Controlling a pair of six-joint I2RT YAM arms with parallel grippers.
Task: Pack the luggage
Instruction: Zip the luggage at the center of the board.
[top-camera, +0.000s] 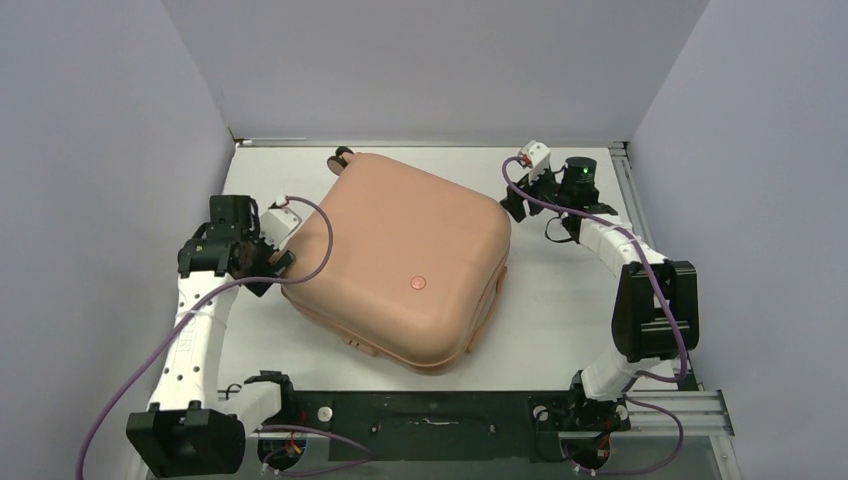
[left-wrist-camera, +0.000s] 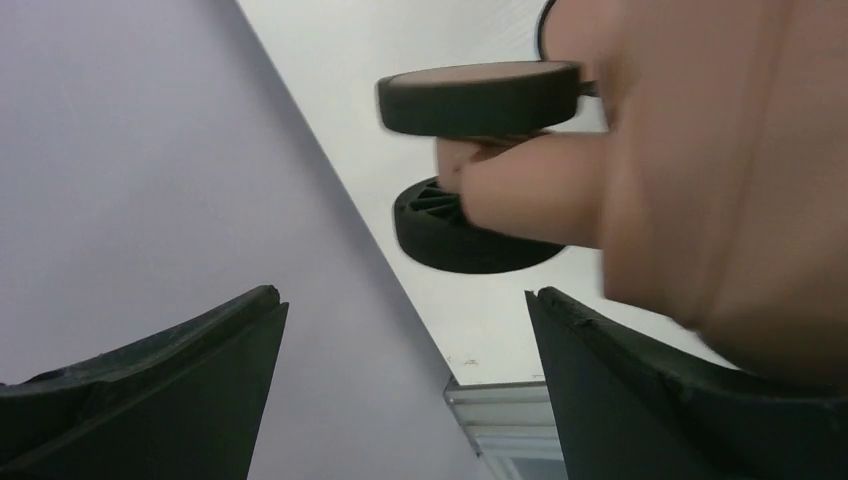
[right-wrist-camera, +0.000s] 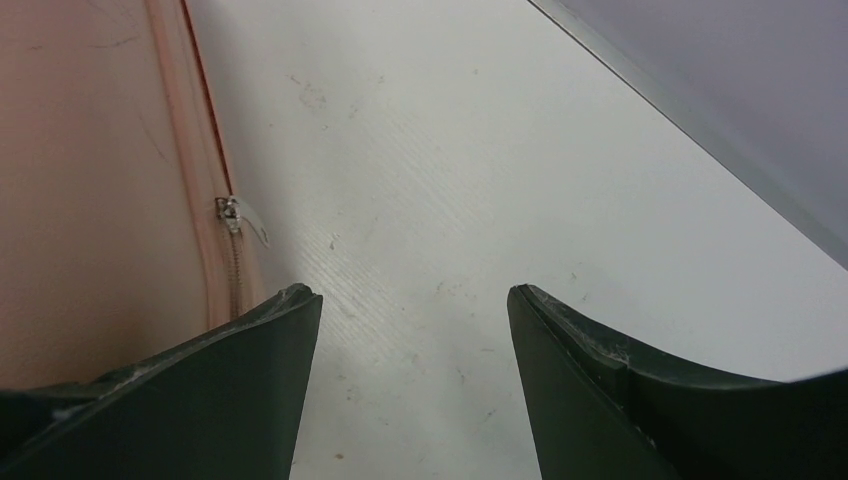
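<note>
Item 1, luggage (top-camera: 400, 260): salmon-pink hard-shell case, shells folded together, lying flat and skewed mid-table, dot (top-camera: 418, 282) on the upper shell. I see nothing loose left to pack, so I judge the step in hand to be zipping it shut.

Item 2, zipper pull (right-wrist-camera: 240, 218): small silver tab on the seam at the case's right side, just ahead of my right gripper's inner finger. Teeth look meshed on the near side of it and a dark red line runs beyond, which I read as unclosed seam.

Item 3, right gripper (right-wrist-camera: 410, 292): fingers apart, nothing between them, hovering over bare table (right-wrist-camera: 480, 150) beside the seam. To do this well I would shift toward the case, pinch the tab squarely, and pull along the seam rather than away from it.

Item 4, left gripper (left-wrist-camera: 402, 293): jaws wide, empty, close against the case's left end by two caster wheels (left-wrist-camera: 480, 98). It is well placed to brace the shell against sliding.

Item 5, room: open table to the right; metal rail (right-wrist-camera: 700, 120) and wall bound it. The left wall (left-wrist-camera: 120, 180) stands close, leaving little slack there.
</note>
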